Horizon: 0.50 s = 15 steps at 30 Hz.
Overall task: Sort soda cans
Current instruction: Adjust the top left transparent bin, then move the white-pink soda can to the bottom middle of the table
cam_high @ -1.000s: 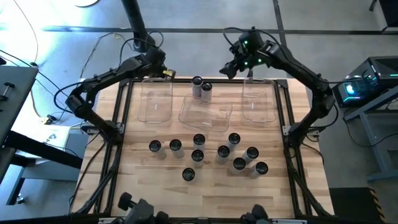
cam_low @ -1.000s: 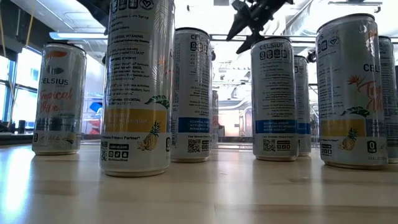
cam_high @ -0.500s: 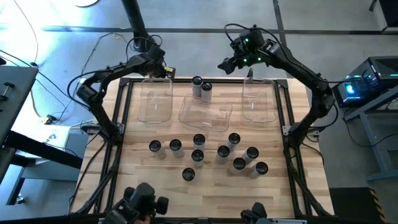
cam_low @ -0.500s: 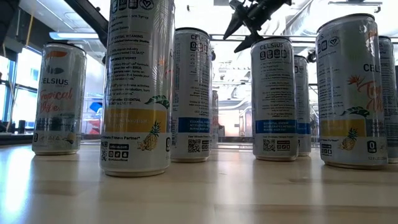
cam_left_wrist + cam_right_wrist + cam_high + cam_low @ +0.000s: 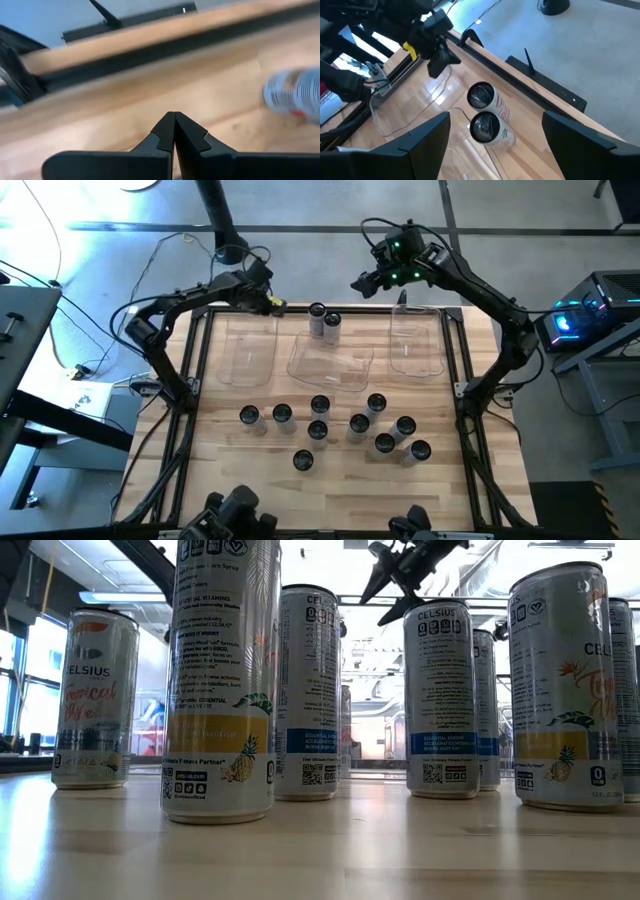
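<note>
Overhead arrangement of a wooden table (image 5: pixel 240 470) carrying three clear plastic bins and a set of Celsius soda cans. The left bin (image 5: pixel 250 345) and the right bin (image 5: pixel 411 342) lie flat near the far edge; the middle bin (image 5: pixel 330 363) sits between them, tilted askew. Two upright cans (image 5: pixel 324 321) stand touching each other at the far edge between the outer bins, just behind the middle bin (the right wrist view shows their dark round tops (image 5: pixel 483 112) side by side). Ten more cans (image 5: pixel 330 430) stand upright in a loose cluster on the near half of the table, well apart from the bins; the low view shows their labels (image 5: pixel 222 675), some banded yellow with a pineapple, some banded blue.

The left gripper (image 5: pixel 268 300) hangs over the far corner of the left bin, its two dark fingers (image 5: pixel 165 137) pressed together with nothing between them. The right gripper (image 5: pixel 362 283) is raised beyond the table's far edge, between the can pair and the right bin, fingers (image 5: pixel 427 137) spread wide and holding nothing.
</note>
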Each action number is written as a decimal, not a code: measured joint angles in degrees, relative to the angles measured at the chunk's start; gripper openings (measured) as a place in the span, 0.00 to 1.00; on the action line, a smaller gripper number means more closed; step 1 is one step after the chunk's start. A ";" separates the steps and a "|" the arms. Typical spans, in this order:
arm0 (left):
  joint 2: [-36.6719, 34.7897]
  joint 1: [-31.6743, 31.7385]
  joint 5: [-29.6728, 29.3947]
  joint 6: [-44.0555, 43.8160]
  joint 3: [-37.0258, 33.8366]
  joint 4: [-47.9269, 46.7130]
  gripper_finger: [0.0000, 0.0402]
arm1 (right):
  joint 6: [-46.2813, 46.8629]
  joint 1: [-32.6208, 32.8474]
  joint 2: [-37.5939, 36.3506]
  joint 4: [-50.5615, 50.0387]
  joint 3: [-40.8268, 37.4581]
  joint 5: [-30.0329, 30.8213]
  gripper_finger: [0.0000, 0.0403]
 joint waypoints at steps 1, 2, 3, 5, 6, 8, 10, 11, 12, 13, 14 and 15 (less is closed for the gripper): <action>-0.04 -0.48 0.03 -0.02 -0.04 -0.67 0.00 | 0.00 0.00 0.00 -0.44 0.00 0.00 0.77; -0.14 -1.00 -0.24 0.01 -0.07 -1.21 0.00 | -0.04 0.00 0.00 -1.06 0.00 0.00 0.77; -0.30 -1.54 -0.81 0.02 -0.07 -1.42 0.00 | -0.12 0.00 0.00 -1.74 0.00 0.01 0.77; -0.81 -2.19 -2.14 0.04 -0.07 -1.82 0.00 | -0.09 0.04 0.00 -2.60 0.00 -0.07 0.77; -1.12 -2.36 -2.76 0.04 -0.07 -1.95 0.00 | 0.03 0.15 0.02 -2.74 0.00 -0.30 0.77; -1.96 -2.34 -3.50 0.04 -0.07 -1.80 0.00 | 0.65 0.64 0.34 -2.53 0.00 -0.38 0.77; -3.57 -1.94 -4.73 0.06 -0.09 -1.34 0.00 | 0.62 1.67 1.19 -1.63 0.00 -0.44 0.77; -4.69 -1.60 -5.28 0.25 -0.09 -1.03 0.00 | 0.58 2.35 1.70 -0.86 0.00 -0.48 0.77; -5.92 -1.22 -5.51 0.65 -0.09 -0.65 0.00 | 0.55 2.93 2.38 -0.22 0.00 -0.50 0.77; -7.22 -0.80 -5.60 1.15 -0.09 -0.25 0.00 | 0.49 3.48 3.17 0.29 0.00 -0.45 0.77; -8.56 -0.40 -5.61 1.65 -0.09 0.03 0.00 | 0.47 4.00 3.99 0.95 0.00 -0.24 0.77; -10.13 -0.06 -5.61 2.21 -0.09 0.13 0.00 | 0.44 4.42 4.89 1.54 0.00 0.52 0.77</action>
